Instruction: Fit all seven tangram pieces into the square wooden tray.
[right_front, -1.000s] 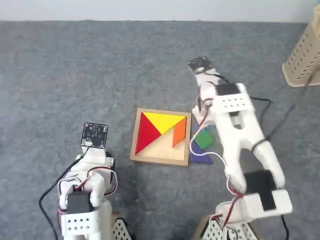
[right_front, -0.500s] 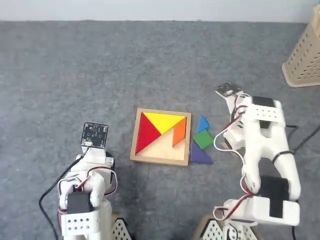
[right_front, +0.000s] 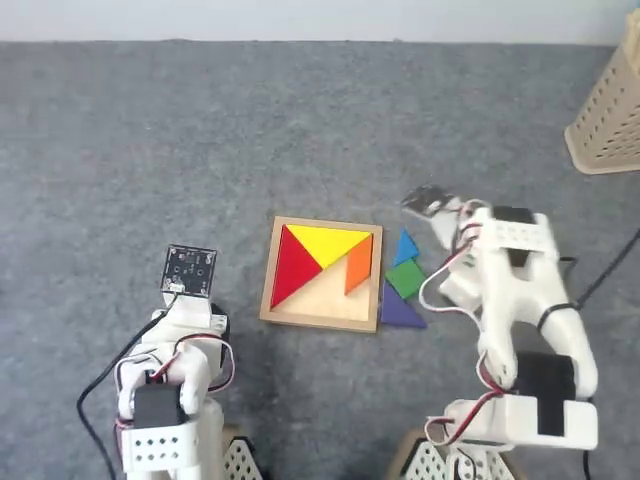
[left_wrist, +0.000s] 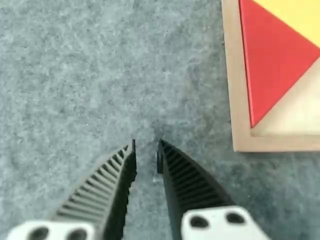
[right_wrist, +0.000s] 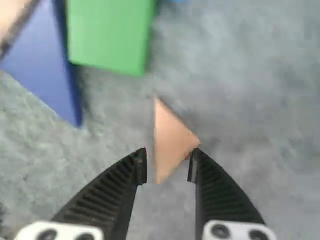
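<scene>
The square wooden tray (right_front: 271, 300) holds a red triangle (right_front: 290, 268), a yellow triangle (right_front: 328, 242) and an orange piece (right_front: 358, 266). Just right of it on the carpet lie a small blue triangle (right_front: 405, 247), a green square (right_front: 407, 278) and a purple triangle (right_front: 400, 311). The right arm (right_front: 510, 270) stands beside these pieces. Its gripper (right_wrist: 167, 161) is open at a pink triangle (right_wrist: 170, 137), with the green square (right_wrist: 110, 35) and purple triangle (right_wrist: 45, 75) just beyond. My left gripper (left_wrist: 146, 150) is slightly open over bare carpet near the tray's corner (left_wrist: 240, 140).
A beige slatted stand (right_front: 608, 110) sits at the far right edge. Grey carpet covers the table, with free room beyond and left of the tray. The left arm (right_front: 170, 390) rests at the front left.
The right arm pulled back from its far reach beside the tray, swung right, then shifted slightly left toward the loose pieces. The left arm and tray pieces stayed put.
</scene>
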